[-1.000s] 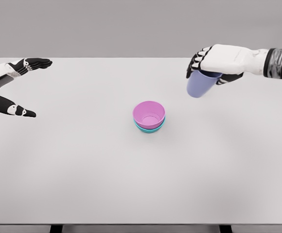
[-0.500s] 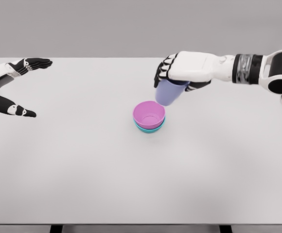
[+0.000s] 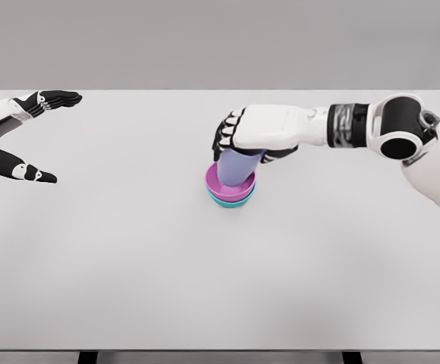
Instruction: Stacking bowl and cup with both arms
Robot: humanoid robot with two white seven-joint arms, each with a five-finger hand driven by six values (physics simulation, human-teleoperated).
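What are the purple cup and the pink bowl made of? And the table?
The purple cup looks like smooth matte plastic: one flat colour, thin walls, no shine or pattern. The pink bowl looks the same, plain and thin-rimmed, as does the teal bowl under it. The table is a plain pale grey, unmarked surface; its material is unclear. It is a simulator render, so these are guesses.

The right arm enters from the 3 o'clock edge and stretches toward the middle, forearm nearly level, elbow joint showing near the right side. The right hand (image 3: 243, 136) sits just above centre, palm down, knuckles toward 9 o'clock, its dark fingers (image 3: 221, 140) curled downward in a grasp. The left hand (image 3: 11, 136) rests at the 9 o'clock edge, thumb and fingers spread wide apart, holding nothing.
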